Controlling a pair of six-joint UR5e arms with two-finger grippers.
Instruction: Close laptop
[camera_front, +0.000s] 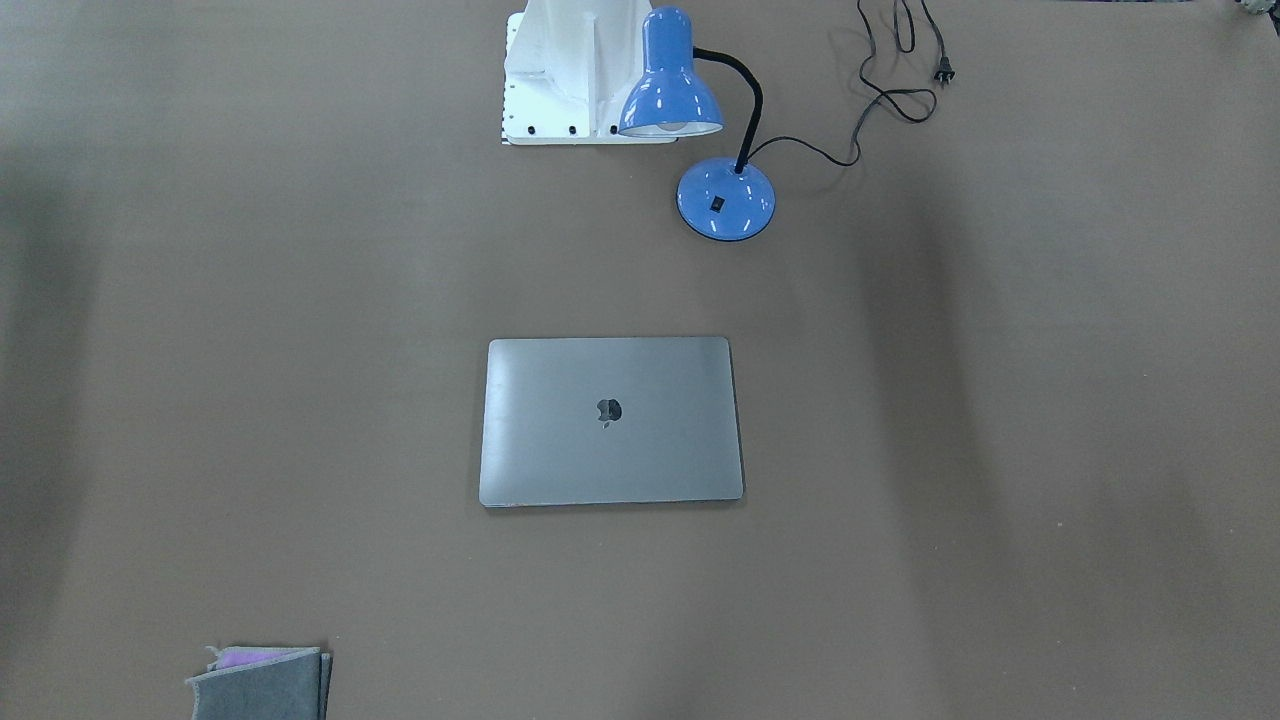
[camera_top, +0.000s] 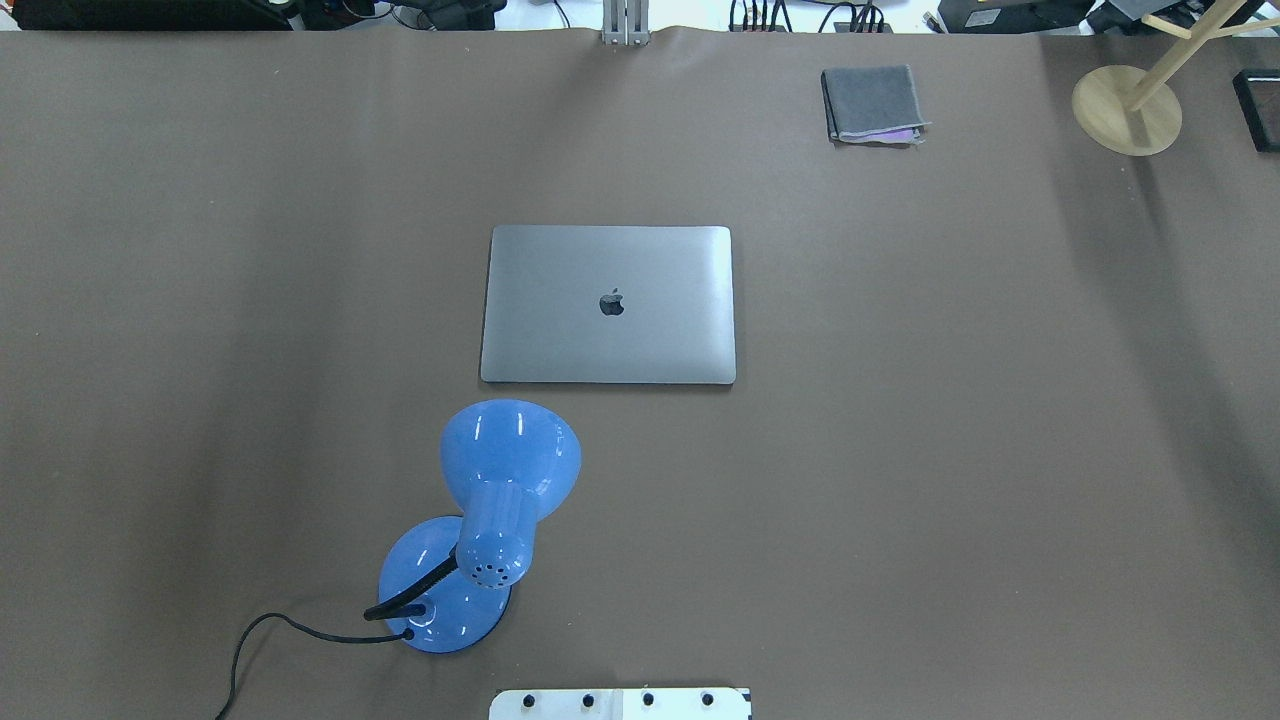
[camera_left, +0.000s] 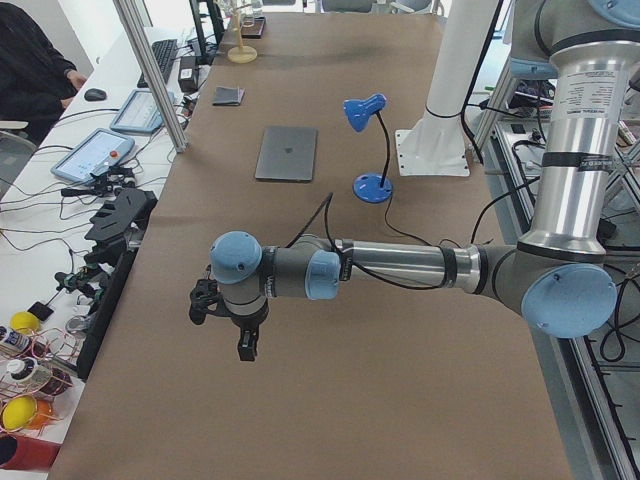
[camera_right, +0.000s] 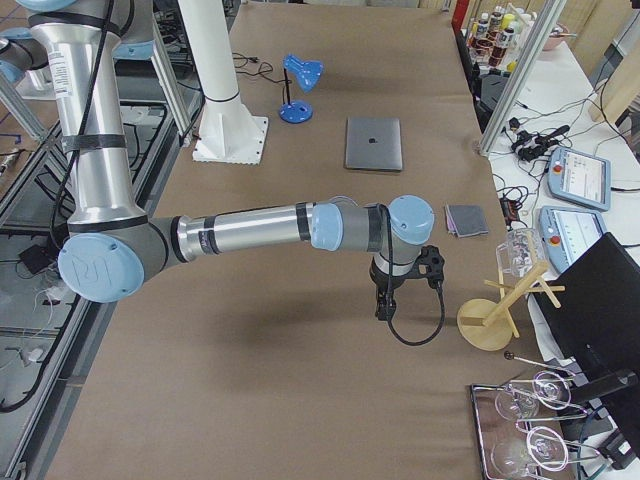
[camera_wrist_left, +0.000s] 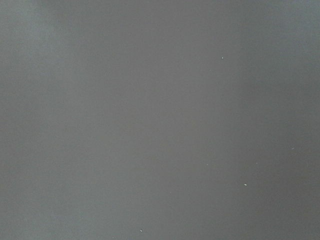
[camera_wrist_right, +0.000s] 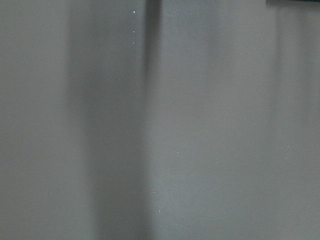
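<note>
The laptop (camera_top: 608, 304) lies flat in the middle of the table with its grey lid down and the dark apple logo facing up. It also shows in the front-facing view (camera_front: 610, 421), the left side view (camera_left: 287, 153) and the right side view (camera_right: 374, 143). My left gripper (camera_left: 245, 346) hangs over the table's left end, far from the laptop. My right gripper (camera_right: 381, 306) hangs over the right end, also far from it. Each shows only in a side view, so I cannot tell if they are open or shut. The wrist views show only bare brown table.
A blue desk lamp (camera_top: 480, 530) stands near the robot's base, its cord (camera_front: 880, 95) trailing off. A folded grey cloth (camera_top: 872, 103) lies at the far right. A wooden stand (camera_top: 1128, 108) sits in the far right corner. The white robot base (camera_front: 570, 70) is at the near edge.
</note>
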